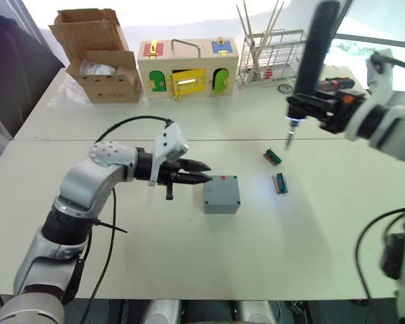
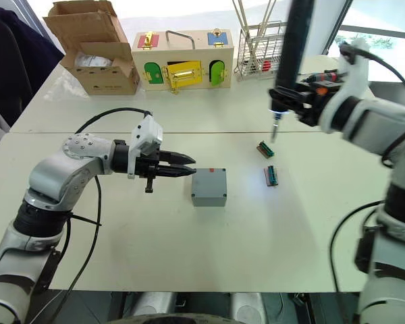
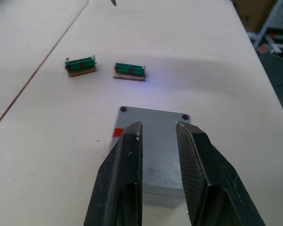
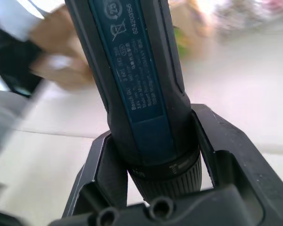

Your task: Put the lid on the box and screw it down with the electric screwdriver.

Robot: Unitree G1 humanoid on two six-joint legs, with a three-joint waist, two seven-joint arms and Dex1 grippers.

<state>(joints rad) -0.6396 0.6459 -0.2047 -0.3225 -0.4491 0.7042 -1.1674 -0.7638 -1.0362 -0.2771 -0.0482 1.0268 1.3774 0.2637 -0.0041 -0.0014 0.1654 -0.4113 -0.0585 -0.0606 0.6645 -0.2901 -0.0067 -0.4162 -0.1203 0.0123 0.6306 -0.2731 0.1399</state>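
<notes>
A grey box [image 1: 221, 194] with a small red mark is seen just ahead of the black left gripper [image 1: 201, 172]. A black electric screwdriver [image 1: 313, 59] with a bluish tip light is clasped by the black right gripper [image 4: 151, 155]. Beyond the box, two green pieces [image 3: 105, 68] are seen on the cream counter [image 1: 189, 250].

Head stereo pair high over the table [image 1: 189, 270]; wrist cameras close behind each claw.

The box [image 1: 221, 194] sits mid-table [image 1: 189, 263], two small connectors [image 1: 276, 170] to its right, a cardboard box [image 1: 101, 57] and wooden box [image 1: 187, 67] behind.
</notes>
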